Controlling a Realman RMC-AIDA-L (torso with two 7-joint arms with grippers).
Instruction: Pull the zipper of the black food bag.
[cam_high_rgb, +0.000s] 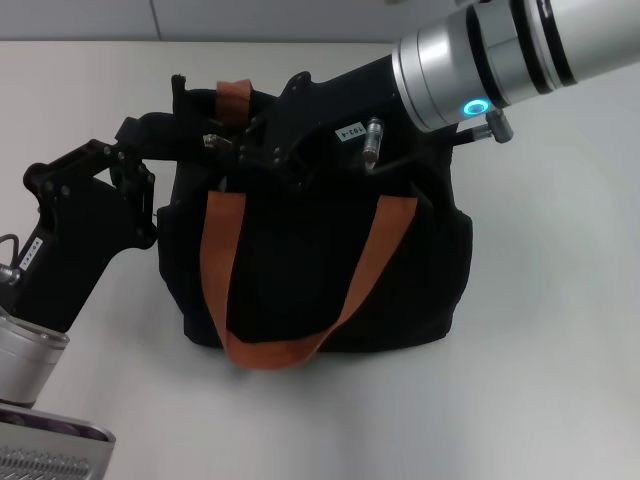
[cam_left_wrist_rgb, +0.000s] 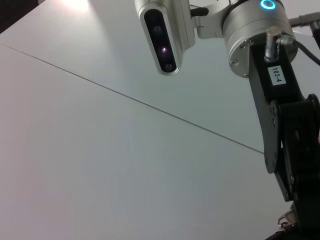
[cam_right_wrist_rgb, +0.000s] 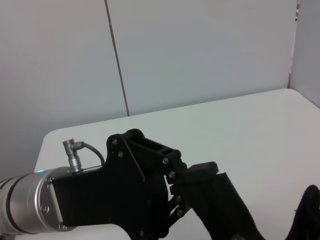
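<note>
The black food bag (cam_high_rgb: 320, 270) stands upright on the white table (cam_high_rgb: 540, 360), its near orange-brown strap (cam_high_rgb: 300, 290) hanging in a loop down the front face and the far strap (cam_high_rgb: 233, 100) poking up behind the top edge. Both arms reach in over the top of the bag. The left gripper (cam_high_rgb: 185, 140) comes from the bag's left side, its black fingers (cam_high_rgb: 180, 95) lying along the top rim at that corner; they are nearly shut, most likely on the bag's fabric. The right gripper (cam_high_rgb: 255, 145) stretches across from the bag's right side, its tips down on the top rim near the far strap (a small glint of silver (cam_high_rgb: 212, 140) sits just beside them, which may be the zipper pull). Those fingers are closed, but whether on it I cannot tell.
</note>
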